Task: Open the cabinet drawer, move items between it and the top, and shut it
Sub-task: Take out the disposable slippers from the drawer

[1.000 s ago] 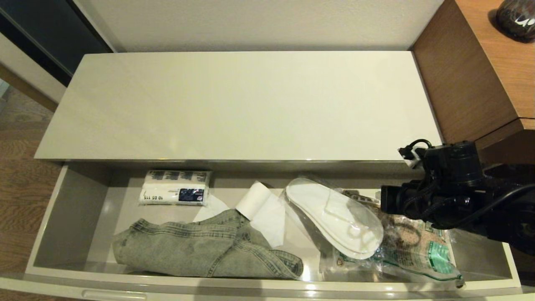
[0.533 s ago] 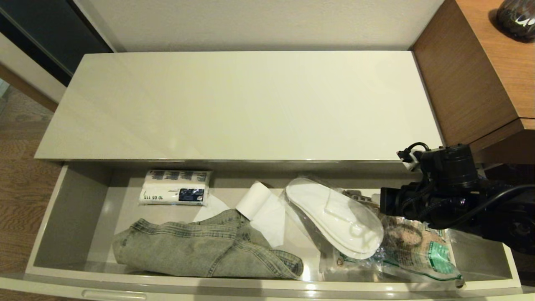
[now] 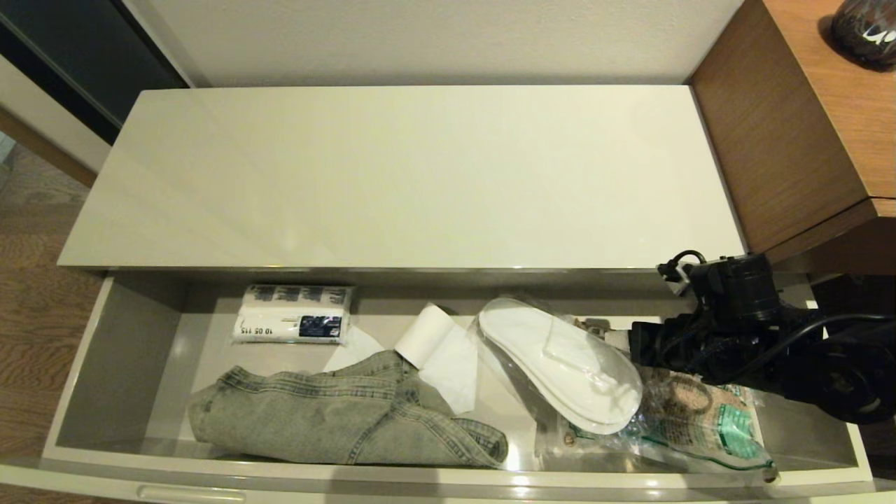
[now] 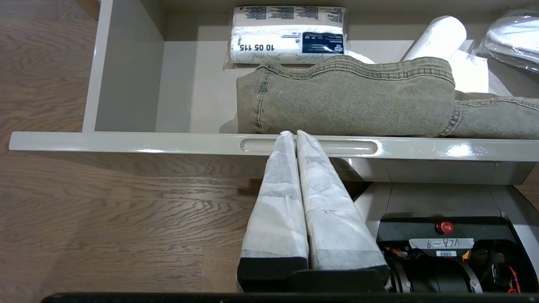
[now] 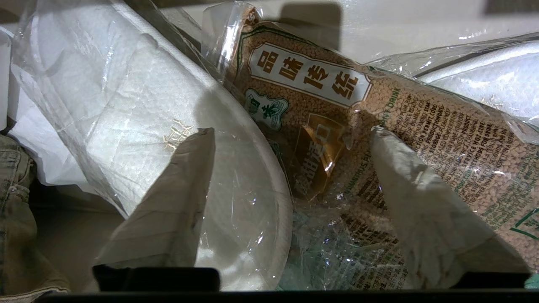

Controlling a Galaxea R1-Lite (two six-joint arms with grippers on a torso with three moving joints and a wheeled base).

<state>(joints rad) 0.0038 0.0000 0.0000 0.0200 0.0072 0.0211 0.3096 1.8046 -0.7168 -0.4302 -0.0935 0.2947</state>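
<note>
The cabinet drawer (image 3: pixel 119 357) stands pulled out below the glossy cream top (image 3: pixel 406 175), which is bare. Inside lie faded denim jeans (image 3: pixel 336 416) at the front left and clear-wrapped white slippers (image 3: pixel 560 364) right of the middle. My right arm (image 3: pixel 735 329) reaches into the drawer's right end. Its gripper (image 5: pixel 291 131) is open just above the things, one finger over the slippers (image 5: pixel 126 113), the other over the printed packet, holding nothing. My left gripper (image 4: pixel 293 134) is shut and empty, its tips just in front of a recessed handle (image 4: pixel 358 147) on the drawer front.
A tissue pack (image 3: pixel 294 313) and a white paper roll (image 3: pixel 425 336) lie at the drawer's back. A brown-and-green packet (image 3: pixel 707 420) sits under the slippers' right end. The brown wooden unit (image 3: pixel 791 133) rises right of the top, with a dark vase (image 3: pixel 864 28) on it.
My right arm has sunk lower into the drawer's right end and edged left towards the slippers. The items in the drawer have not shifted.
</note>
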